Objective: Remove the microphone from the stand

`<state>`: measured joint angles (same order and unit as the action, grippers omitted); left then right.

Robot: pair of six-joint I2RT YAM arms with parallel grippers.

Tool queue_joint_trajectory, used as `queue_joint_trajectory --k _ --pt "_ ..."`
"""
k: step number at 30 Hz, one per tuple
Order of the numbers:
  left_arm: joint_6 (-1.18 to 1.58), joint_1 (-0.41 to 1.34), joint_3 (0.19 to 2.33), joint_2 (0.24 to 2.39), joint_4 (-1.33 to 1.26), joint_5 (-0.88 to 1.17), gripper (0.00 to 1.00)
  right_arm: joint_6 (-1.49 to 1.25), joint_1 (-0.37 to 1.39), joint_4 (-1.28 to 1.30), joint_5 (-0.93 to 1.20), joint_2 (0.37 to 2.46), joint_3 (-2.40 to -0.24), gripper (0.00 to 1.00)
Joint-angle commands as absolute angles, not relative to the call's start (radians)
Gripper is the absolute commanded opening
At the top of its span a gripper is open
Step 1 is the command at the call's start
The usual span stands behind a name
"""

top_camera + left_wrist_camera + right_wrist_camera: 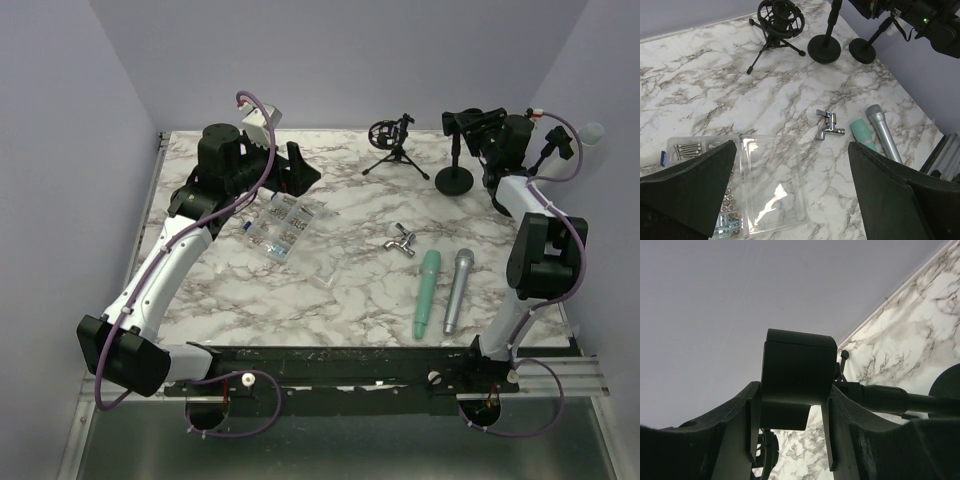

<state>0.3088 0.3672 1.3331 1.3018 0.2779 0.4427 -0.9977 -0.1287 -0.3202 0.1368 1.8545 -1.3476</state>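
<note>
Top external view, containers first: one clear plastic box (283,226) lies on the marble table (350,310), directly under my left pincer (302,170). Its lid (772,185) lies open and flat beside the compartments. In the left wrist view, one compartment holds long bolts (686,148) and another holds small nuts (729,200). The rest sits behind my left finger. Left pincer: fingers spread wide, holding nothing.

Counts.
- Microphones: 2, one green microphone (428,292) and one silver microphone (458,290). They lie flat side by side; whether they touch I cannot tell. Both are well apart from my right pincer (792,395), back toward that arm's base.
- Tripod stand (392,152): 1, with a ring mount (381,132) on top, to the left of my right pincer.
- Round-base stand (455,180): 1 certain, upright, directly below my right pincer. The left wrist view shows a second round black base (862,51) just beside it, with a tilted rod. In the top view my right arm covers that spot.
- Metal tap (400,240): 1, on the line from my left pincer to the microphones.

Right pincer: in the right wrist view both fingers press the sides of a dark block (799,365) at the stand's top, clamped on it. The stand's rod runs off to the right of the fingers.
</note>
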Motion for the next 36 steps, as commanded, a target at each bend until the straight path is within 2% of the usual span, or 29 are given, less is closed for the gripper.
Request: queue_joint_trajectory --k 1,10,12,15,19,22,36 --pt "0.317 0.359 1.346 1.307 0.263 0.466 0.99 -0.862 -0.149 -0.169 0.100 1.965 -1.372 0.43" --pt "0.334 0.349 1.347 1.304 0.255 0.487 0.99 -0.900 -0.149 -0.199 0.183 1.945 -1.337 0.56" --pt "0.336 0.348 1.345 1.301 0.254 0.492 0.99 -0.910 -0.149 -0.196 0.191 1.937 -1.333 0.64" --pt "0.334 0.348 1.345 1.298 0.254 0.490 0.98 -0.904 -0.149 -0.185 0.173 1.923 -1.335 0.84" --pt "0.333 0.348 1.343 1.290 0.253 0.487 0.99 -0.872 -0.149 -0.113 0.142 1.905 -1.366 0.96" --pt "0.333 0.348 1.344 1.284 0.254 0.489 0.98 -0.846 -0.150 -0.082 0.122 1.876 -1.363 1.00" --pt "0.346 0.348 1.342 1.281 0.244 0.503 0.99 -0.674 -0.149 0.062 0.006 1.685 -1.316 1.00"
